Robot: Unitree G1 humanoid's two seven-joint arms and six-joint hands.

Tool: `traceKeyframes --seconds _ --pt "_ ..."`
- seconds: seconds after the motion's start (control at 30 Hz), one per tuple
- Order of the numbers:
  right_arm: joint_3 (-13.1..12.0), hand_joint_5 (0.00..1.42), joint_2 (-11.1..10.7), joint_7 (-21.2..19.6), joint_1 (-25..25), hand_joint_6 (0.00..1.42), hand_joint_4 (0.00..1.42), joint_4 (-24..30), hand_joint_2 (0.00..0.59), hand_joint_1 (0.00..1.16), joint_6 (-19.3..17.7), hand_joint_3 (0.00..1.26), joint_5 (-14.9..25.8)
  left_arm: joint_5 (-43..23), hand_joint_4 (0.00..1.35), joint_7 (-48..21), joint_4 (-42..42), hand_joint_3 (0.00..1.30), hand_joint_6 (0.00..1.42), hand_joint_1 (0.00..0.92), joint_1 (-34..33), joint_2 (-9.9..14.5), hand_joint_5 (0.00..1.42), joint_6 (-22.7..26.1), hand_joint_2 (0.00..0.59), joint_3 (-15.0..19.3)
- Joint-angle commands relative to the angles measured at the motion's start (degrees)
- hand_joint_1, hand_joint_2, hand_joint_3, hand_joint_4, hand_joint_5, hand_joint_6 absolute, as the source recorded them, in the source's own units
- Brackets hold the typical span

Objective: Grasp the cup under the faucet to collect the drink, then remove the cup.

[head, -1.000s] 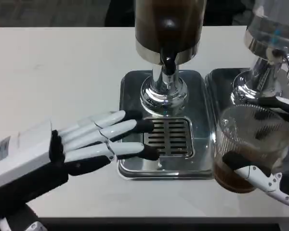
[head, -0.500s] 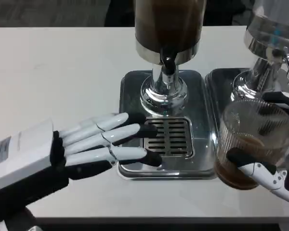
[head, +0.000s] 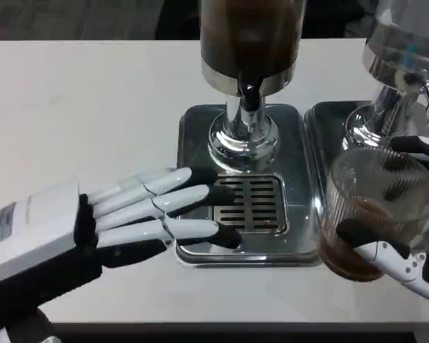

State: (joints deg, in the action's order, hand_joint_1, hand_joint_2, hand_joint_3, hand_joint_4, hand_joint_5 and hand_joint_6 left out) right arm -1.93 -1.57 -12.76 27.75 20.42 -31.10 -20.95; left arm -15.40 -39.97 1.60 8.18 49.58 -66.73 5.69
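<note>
Head view, item by item.

Cup [head: 375, 211]: clear ribbed plastic, upright, brown drink pooled in its lower part. Held in the right hand [head: 397, 246], a dark-tipped finger across its front wall near the base and other fingers at its far side. It sits to the right of the drip tray, off the grate and away from the faucet; over the past second it has risen slightly. Judged: collection is finished and removal is under way, nearly complete.

Right hand: closed around the cup, firm enough to carry it; whether the cup's base touches the tabletop cannot be told.

Faucet [head: 250, 96]: dark spout beneath the brown-filled dispenser [head: 250, 36], well to the left of the right hand, nothing beneath it now.

Drip tray [head: 193, 121]: steel, with a slotted grate [head: 254, 204] in its near half, lying between the two hands.

Left hand [head: 139, 207]: fingers extended and apart, holding nothing, fingertips [head: 225, 236] lying over the tray's left rim and reaching the grate's edge. It has crept a touch rightward in the last second, otherwise idle.

Second dispenser [head: 404, 43]: clear vessel on a chrome stand, directly behind the right hand and cup.

Tabletop [head: 79, 107]: white, carrying all items.
</note>
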Motion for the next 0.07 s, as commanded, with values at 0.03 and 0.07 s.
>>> traceKeyframes --seconds 0.03,0.07 --pt "-0.4 1.11 0.4 -0.5 -0.9 1.42 0.92 1.4 0.102 0.96 -1.3 0.75 1.0 -0.5 0.04 -0.5 0.0 0.21 0.06 0.0 -0.6 1.6 0.0 -0.6 0.025 -0.3" --pt "-0.4 1.11 0.4 -0.5 -0.9 1.42 0.92 1.4 0.102 0.96 -1.3 0.76 1.0 -0.5 0.04 -0.5 -0.1 0.21 0.06 0.0 -0.6 1.6 0.0 -0.7 0.025 -0.3"
